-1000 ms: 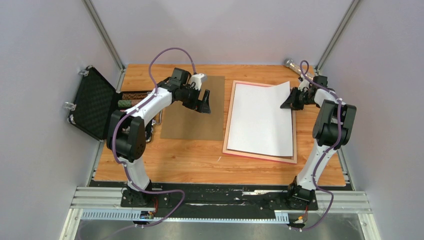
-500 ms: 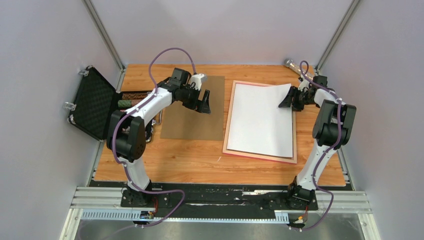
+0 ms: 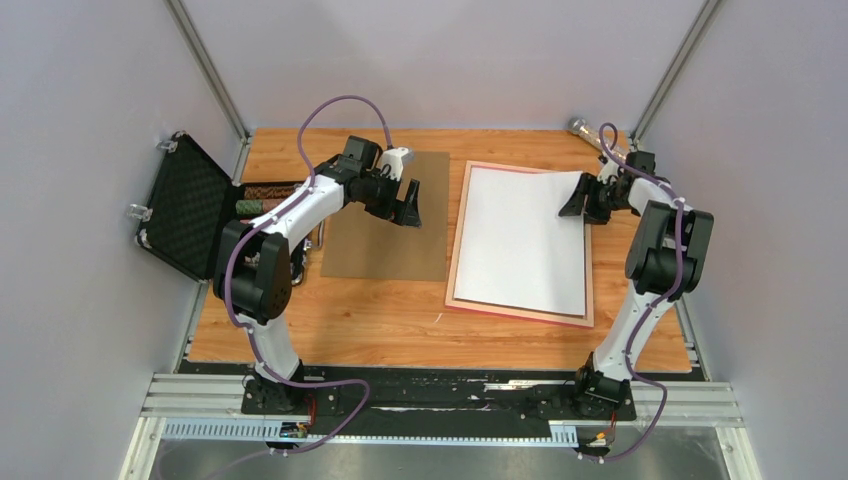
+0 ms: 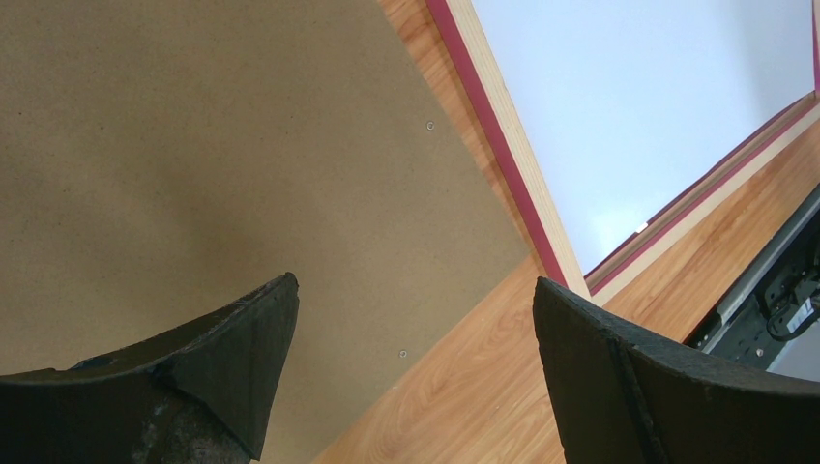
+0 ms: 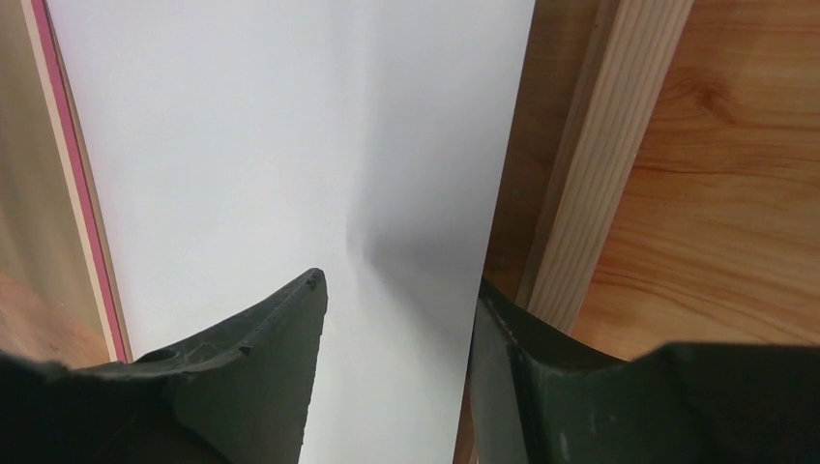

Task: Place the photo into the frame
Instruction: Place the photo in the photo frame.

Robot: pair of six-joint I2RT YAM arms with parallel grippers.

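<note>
The photo (image 3: 520, 240) is lying blank white side up inside the pink frame (image 4: 508, 145), at 3 o'clock from the backing board (image 3: 385, 235). The right gripper (image 5: 396, 290) is hanging half-parted over its 1 o'clock corner, empty; the left gripper (image 4: 416, 290) is gaping wide, empty.

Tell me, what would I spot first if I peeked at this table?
You'd spot the big white photo first, plain side up, lying inside the pink frame right of the middle of the table. The right claw hangs open over its far right corner. Next come the brown board to its left and the open black case at the left edge.
</note>
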